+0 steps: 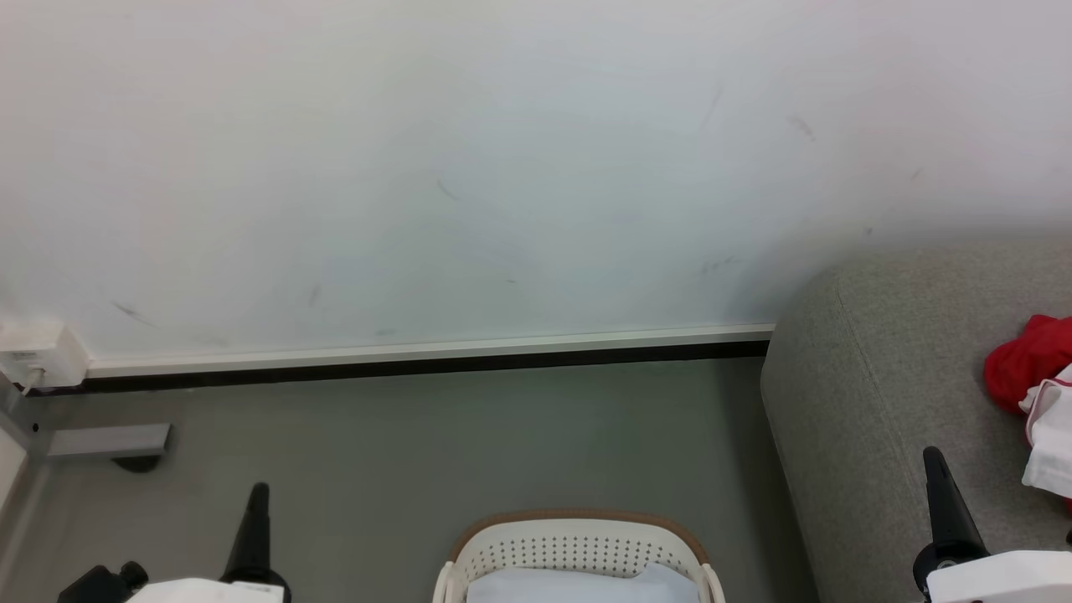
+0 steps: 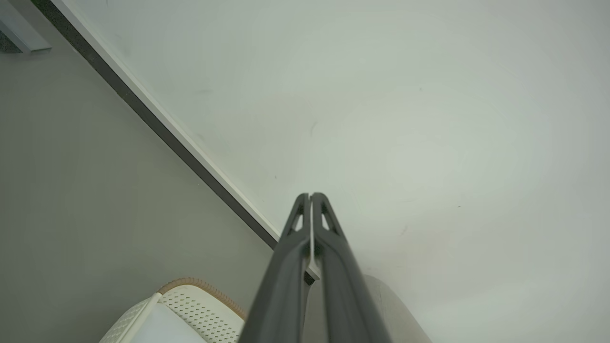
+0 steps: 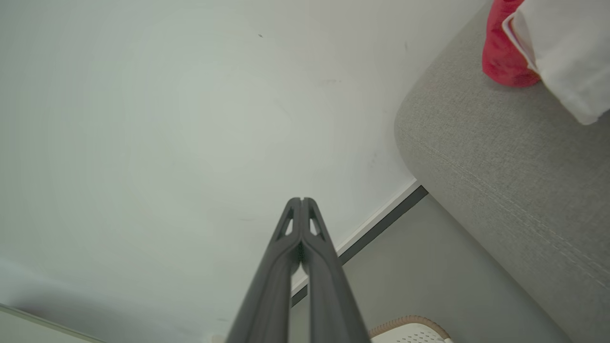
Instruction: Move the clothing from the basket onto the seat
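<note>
The left tool (image 2: 310, 195) is clenched, its two dark fingers pressed tip to tip with nothing between them, and the right tool (image 3: 302, 200) is clenched the same way, also grasping nothing. In the head view the left tool stands at the lower left over the grey floor (image 1: 402, 452), and the right tool at the lower right, in front of the seat (image 1: 879, 377). The clothing (image 1: 1026, 360) lies on the seat at the far right edge: a bunched red piece with a white, red-trimmed piece just below and touching it. The right wrist view shows the same heap near the seat's rounded corner. The basket (image 1: 578, 536) sits on the floor at the bottom centre, between the two tools, its tan woven rim and perforated white wall facing the camera. A pale, smooth surface shows inside it, and I cannot tell what that is. A strip of bare floor separates the basket from the seat, whose rounded grey side rises just to the basket's right. Behind everything runs a scuffed white wall (image 1: 502, 167) with a white skirting board (image 1: 419, 347) over a dark strip. At the far left a small white box (image 1: 42, 352) is fixed low on the wall, with a grey bracket (image 1: 109, 440) near it on the floor.
</note>
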